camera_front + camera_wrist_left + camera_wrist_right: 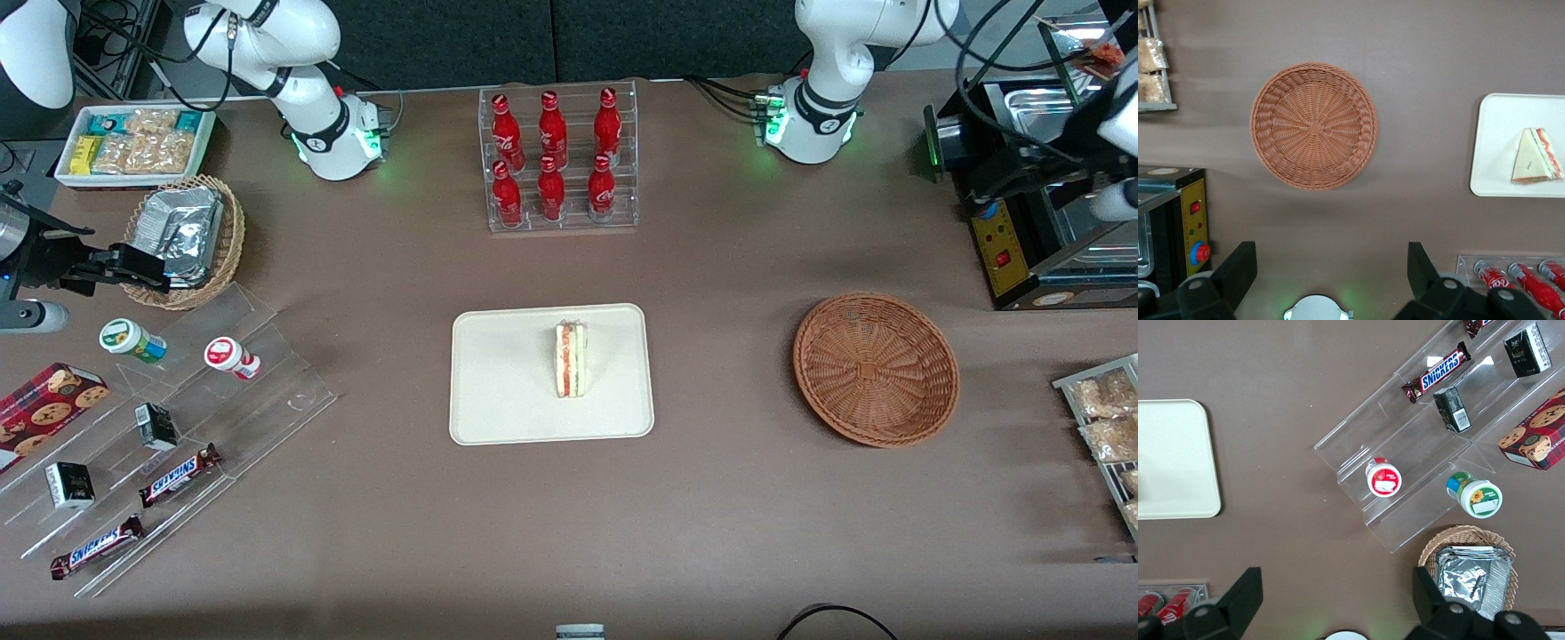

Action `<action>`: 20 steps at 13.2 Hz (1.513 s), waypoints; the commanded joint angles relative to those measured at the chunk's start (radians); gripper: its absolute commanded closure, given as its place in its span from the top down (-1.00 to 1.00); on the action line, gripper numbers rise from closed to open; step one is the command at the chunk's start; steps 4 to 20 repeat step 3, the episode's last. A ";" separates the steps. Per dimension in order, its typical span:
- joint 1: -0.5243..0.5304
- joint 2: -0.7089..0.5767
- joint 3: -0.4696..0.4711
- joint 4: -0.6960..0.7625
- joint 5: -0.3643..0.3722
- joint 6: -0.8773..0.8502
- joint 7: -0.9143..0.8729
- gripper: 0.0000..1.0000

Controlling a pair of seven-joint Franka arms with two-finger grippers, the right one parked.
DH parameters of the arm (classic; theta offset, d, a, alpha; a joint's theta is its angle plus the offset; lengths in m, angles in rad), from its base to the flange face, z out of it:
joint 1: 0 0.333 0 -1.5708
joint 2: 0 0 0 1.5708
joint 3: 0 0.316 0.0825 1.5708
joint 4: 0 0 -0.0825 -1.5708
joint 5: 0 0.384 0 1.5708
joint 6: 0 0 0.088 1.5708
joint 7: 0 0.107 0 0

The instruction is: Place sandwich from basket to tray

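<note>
One sandwich (571, 359) lying on the cream tray (498, 391), cut edge showing, reddish-brown basket (876, 369) well apart toward the working arm's end, gripper (1331, 267) high above the table, fingers spread, holding nothing

Looks like a robot lab dressed up as a snack shop: two white arm bases (333, 138) bolted to a brown bench (711, 498), with a clear rack of cola bottles (558, 160), stepped acrylic shelves of chocolate bars (178, 476), and a metal food warmer (1036, 191) at the frame's upper right.
</note>
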State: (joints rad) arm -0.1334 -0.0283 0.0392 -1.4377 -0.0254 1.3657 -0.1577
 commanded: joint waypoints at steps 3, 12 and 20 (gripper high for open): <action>0.068 -0.004 -0.082 0.000 -0.011 -0.007 0.007 1.00; 0.068 -0.004 -0.082 0.000 -0.011 -0.007 0.007 1.00; 0.068 -0.004 -0.082 0.000 -0.011 -0.007 0.007 1.00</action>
